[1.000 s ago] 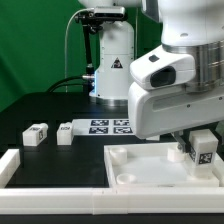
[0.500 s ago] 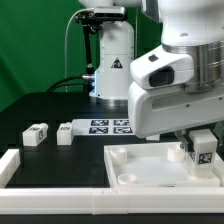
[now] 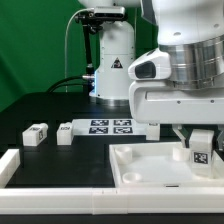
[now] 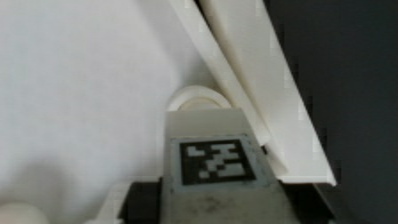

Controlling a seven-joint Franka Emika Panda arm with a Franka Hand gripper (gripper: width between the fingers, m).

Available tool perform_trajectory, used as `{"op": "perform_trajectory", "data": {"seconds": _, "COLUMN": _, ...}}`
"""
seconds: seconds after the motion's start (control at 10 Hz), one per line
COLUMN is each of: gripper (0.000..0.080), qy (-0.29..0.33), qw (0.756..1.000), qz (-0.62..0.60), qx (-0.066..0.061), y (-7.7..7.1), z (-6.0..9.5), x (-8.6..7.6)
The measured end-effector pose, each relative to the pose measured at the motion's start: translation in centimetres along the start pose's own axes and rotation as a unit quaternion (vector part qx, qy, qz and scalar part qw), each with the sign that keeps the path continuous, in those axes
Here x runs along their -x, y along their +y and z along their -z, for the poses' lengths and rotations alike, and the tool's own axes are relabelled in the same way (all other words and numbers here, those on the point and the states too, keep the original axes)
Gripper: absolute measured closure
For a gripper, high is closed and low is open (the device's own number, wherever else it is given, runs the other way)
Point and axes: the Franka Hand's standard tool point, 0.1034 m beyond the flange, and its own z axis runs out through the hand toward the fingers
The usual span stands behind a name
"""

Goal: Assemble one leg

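Leg (image 3: pixel 200 154) is clenched between the gripper (image 3: pixel 201 142) fingers, at the exterior view's right. It sits over a corner socket (image 4: pixel 201 98) of the white panel (image 3: pixel 150 165). Two spare legs (image 3: pixel 36 134) (image 3: pixel 66 131) lie left.

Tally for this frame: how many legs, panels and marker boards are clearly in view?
Legs: 4 (loose leg, loose leg, loose leg, leg held in the tool)
Panel: 1
Marker board: 1
Total: 6
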Motion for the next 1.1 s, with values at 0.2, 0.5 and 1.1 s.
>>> {"op": "perform_trajectory", "data": {"seconds": 0.2, "gripper": 0.0506, "qy": 0.006, "qw": 0.989, "qz": -0.150, "qx": -0.006, "y": 0.0, "z": 0.0, "x": -0.1}}
{"op": "perform_trajectory", "data": {"seconds": 0.5, "gripper": 0.0506, "qy": 0.006, "qw": 0.946, "qz": -0.325, "qx": -0.014, "y": -0.5, "z": -0.3, "x": 0.3}}
{"op": "perform_trajectory", "data": {"seconds": 1.1, "gripper": 0.0506, "qy": 0.002, "qw": 0.837, "qz": -0.547, "qx": -0.021, "y": -1.9, "z": -0.8, "x": 1.1}}
